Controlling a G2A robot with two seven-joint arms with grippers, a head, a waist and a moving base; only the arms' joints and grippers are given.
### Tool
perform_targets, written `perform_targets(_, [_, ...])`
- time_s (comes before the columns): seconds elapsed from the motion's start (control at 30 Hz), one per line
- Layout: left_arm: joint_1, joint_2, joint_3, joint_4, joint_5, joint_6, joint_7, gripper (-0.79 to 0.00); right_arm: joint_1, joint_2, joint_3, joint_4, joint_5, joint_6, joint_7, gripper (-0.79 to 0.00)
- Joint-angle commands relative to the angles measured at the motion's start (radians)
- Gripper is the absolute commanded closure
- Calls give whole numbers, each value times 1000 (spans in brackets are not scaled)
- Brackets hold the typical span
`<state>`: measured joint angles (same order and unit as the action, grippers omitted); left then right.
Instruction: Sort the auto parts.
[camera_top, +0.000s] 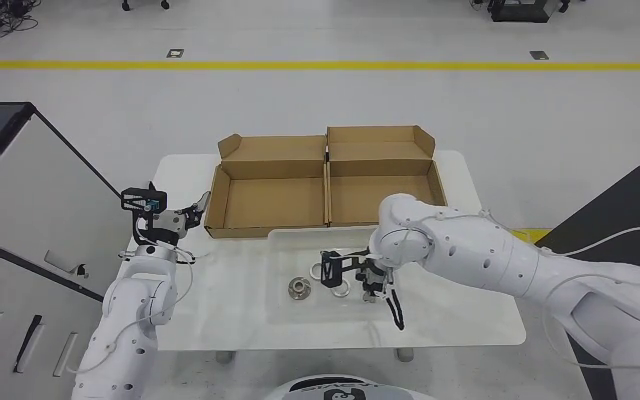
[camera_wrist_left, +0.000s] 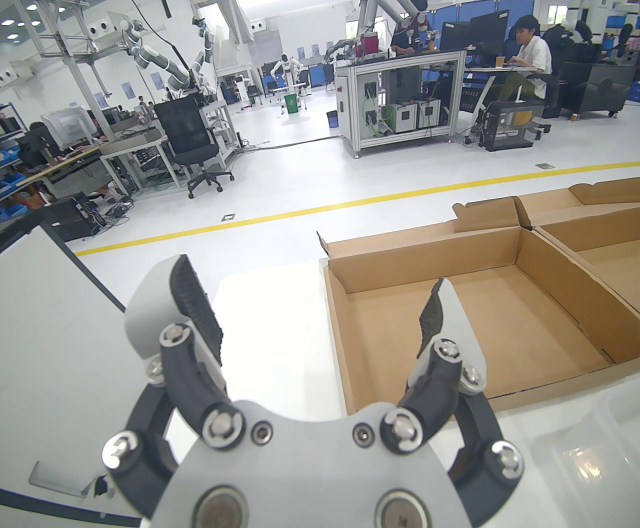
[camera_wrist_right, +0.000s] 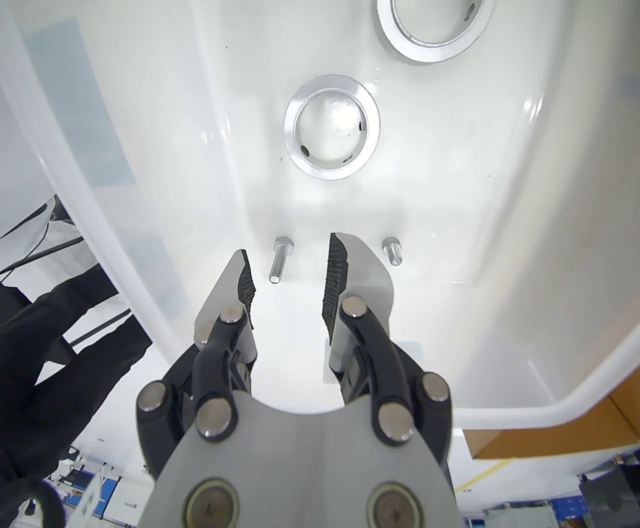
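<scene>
We see a white tray (camera_wrist_right: 505, 414) resting on the desk (camera_top: 225, 300), in front of two open cardboard boxes that stand side by side and touch. The tray holds the parts to be sorted: a long bolt (camera_wrist_right: 279, 260), a short bolt (camera_wrist_right: 393, 249) and two metal rings, the nearer ring (camera_wrist_right: 331, 134) lying flat and the farther ring (camera_wrist_right: 432, 25) cut off by the picture edge. The right pincer (camera_wrist_right: 289, 250) hangs over the tray with its jaws at a narrow gap, holding nothing. The long bolt lies in line with that gap, just beyond the fingertips. The left pincer (camera_wrist_left: 310, 272) is spread wide and empty over the desk's left edge, just beside the left box (camera_wrist_left: 425, 260). The right box (camera_wrist_left: 600, 235) lies beyond it.
</scene>
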<state>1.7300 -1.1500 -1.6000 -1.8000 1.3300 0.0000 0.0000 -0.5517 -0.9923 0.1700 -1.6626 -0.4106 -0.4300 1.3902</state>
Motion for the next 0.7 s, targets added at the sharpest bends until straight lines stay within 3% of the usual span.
perform_targets(0.0, [0, 0, 0, 0, 0, 0, 0, -785, -1, 5, 0, -4, 2, 3, 3, -317])
perform_targets(0.67, [0, 0, 0, 0, 0, 0, 0, -785, -38, 7, 0, 4, -19, 6, 6, -289])
